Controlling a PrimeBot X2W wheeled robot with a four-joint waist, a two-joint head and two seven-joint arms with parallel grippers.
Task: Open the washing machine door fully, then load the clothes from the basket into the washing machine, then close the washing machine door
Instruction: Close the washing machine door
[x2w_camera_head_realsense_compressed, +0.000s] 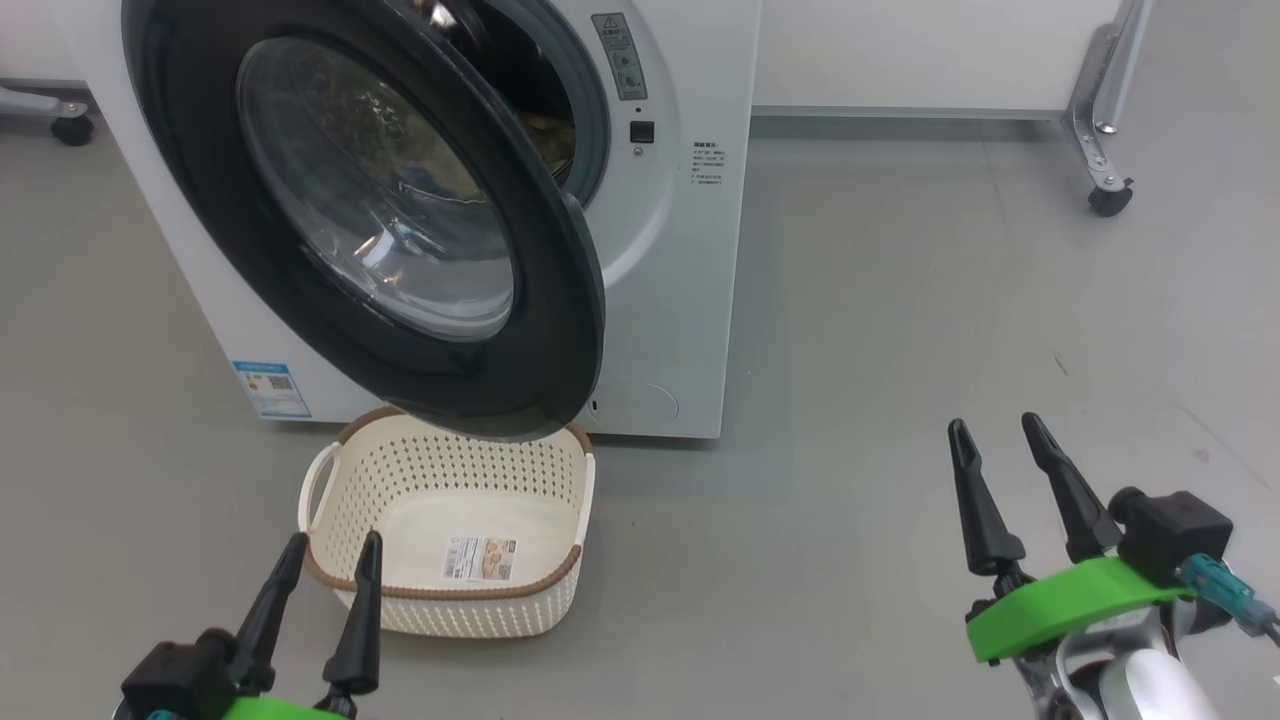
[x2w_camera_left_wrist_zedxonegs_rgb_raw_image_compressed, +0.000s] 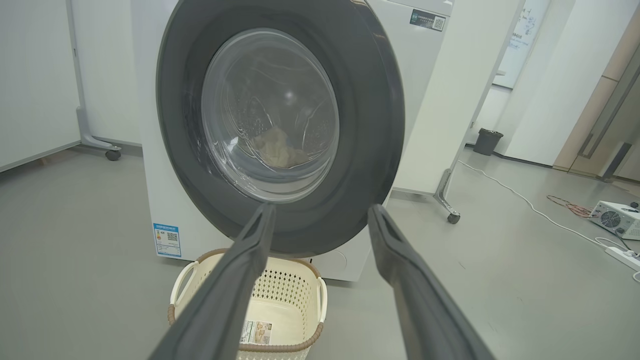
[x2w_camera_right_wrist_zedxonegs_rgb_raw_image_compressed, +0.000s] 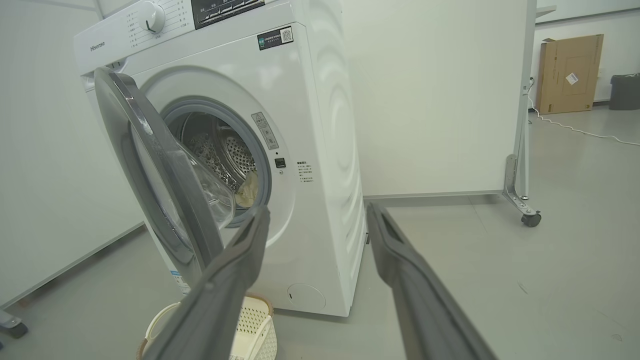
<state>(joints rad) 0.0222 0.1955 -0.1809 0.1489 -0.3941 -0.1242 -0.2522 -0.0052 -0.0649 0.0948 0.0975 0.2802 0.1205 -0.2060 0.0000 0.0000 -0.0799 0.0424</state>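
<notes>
From the head, the washing machine (x2w_camera_head_realsense_compressed: 680, 300) stood white and square. The washing machine door (x2w_camera_head_realsense_compressed: 380, 210) hung partway out from its front, hinged on the side that carried the blue energy sticker (x2w_camera_head_realsense_compressed: 272, 388). Past the door's free edge, the clothes (x2w_camera_head_realsense_compressed: 545, 135) lay inside the machine's drum. The basket (x2w_camera_head_realsense_compressed: 470, 612) sat on the floor right before the machine, under the door's lower rim. It held nothing but the label (x2w_camera_head_realsense_compressed: 480, 558) on its bottom, whose print was too small to read. The left gripper (x2w_camera_head_realsense_compressed: 335, 540) hovered just beyond the basket from the machine, fingers spread and holding nothing. The right gripper (x2w_camera_head_realsense_compressed: 994, 422) hung well clear of the machine's front, likewise spread and empty. A grey warning sticker (x2w_camera_head_realsense_compressed: 620, 55) beside the opening showed symbols but no legible words.

From the left wrist, the cream bundle showed through the door's glass bowl, low in the drum.

From the right wrist, the brand name "Hisense" (x2w_camera_right_wrist_zedxonegs_rgb_raw_image_compressed: 97, 46) read plainly on the machine's top panel, and a black QR sticker (x2w_camera_right_wrist_zedxonegs_rgb_raw_image_compressed: 275, 37) sat below it.

Loading looked done, so closing remained. The door looked stiff and fairly heavy, free to swing only on its hinge. Its glossy rim would likely be slippery to pinch, and the glass was no place to press hard. A flat push on the rim at the free edge, farthest from the hinge, seemed best.
</notes>
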